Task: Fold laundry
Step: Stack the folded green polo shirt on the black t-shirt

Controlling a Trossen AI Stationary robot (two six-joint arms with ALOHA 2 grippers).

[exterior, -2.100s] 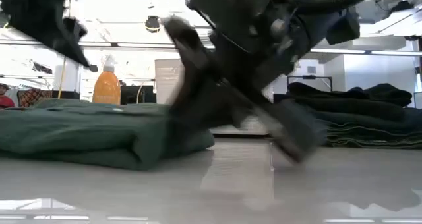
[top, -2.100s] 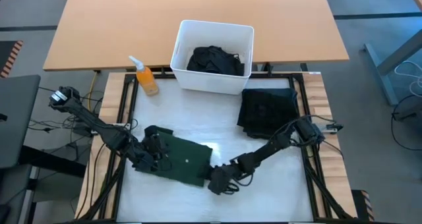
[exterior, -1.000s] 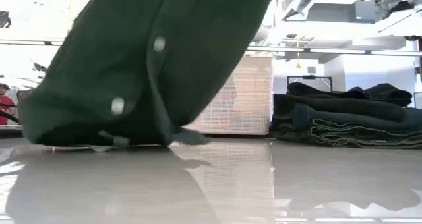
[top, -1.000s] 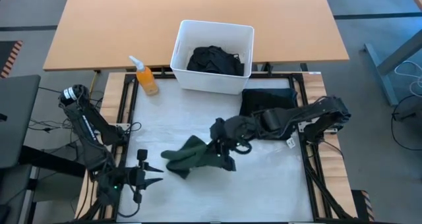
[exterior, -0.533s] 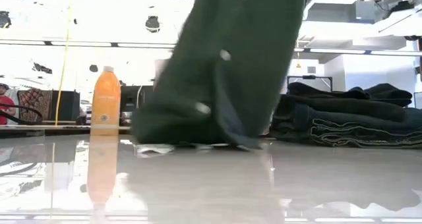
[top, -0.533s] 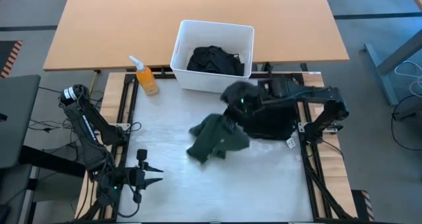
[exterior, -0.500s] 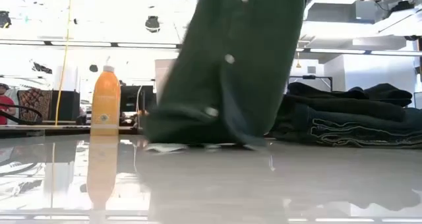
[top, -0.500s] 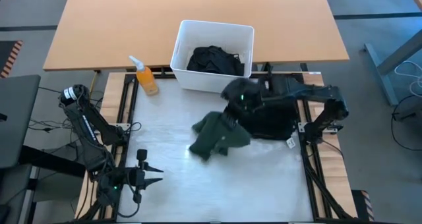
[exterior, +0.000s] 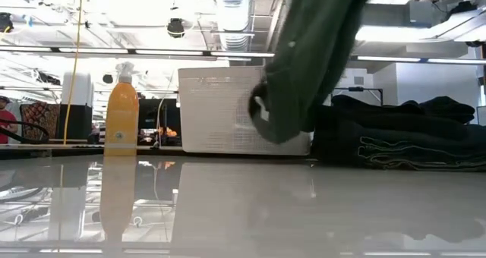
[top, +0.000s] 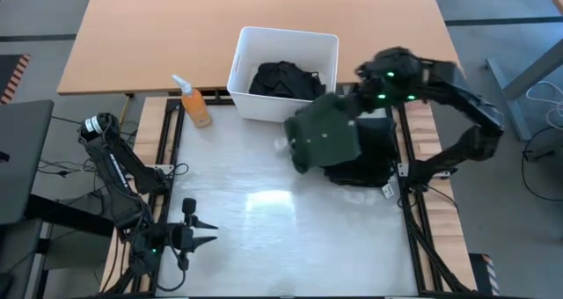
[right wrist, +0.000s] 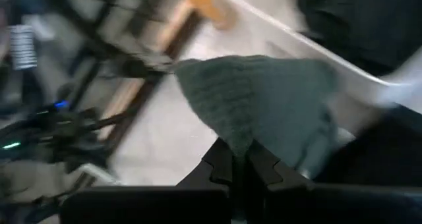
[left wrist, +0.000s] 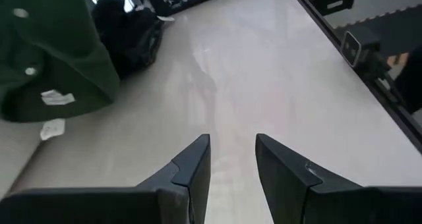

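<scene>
A dark green garment (top: 324,136) hangs in the air over the left edge of a folded black stack (top: 369,158) at the table's right. My right gripper (top: 356,104) is shut on its top. In the low view the garment (exterior: 311,61) hangs clear of the table, in front of the dark stack (exterior: 402,133). More black laundry (top: 286,79) lies in the white bin (top: 246,70). My left gripper (top: 209,232) waits open near the table's near left corner, with nothing between its fingers (left wrist: 198,161). My right gripper pinches a bunched point of the green garment's cloth (right wrist: 239,140) between its two shut fingers (right wrist: 221,163), coming at it from above at a slant. One layer or several, I cannot tell. The garment hangs slack below the fingers, lifted clear of table and stack.
An orange spray bottle (top: 192,101) stands at the far left, beside the bin. Bare white table (top: 264,211) spreads across the middle and near side. A wooden desk (top: 158,35) lies beyond the bin.
My right gripper has risen and swung toward the table's far right, turning as it went, and has stayed shut on the green garment. The garment, whose lower end trailed on the table's middle, now hangs clear over the black stack's edge.
</scene>
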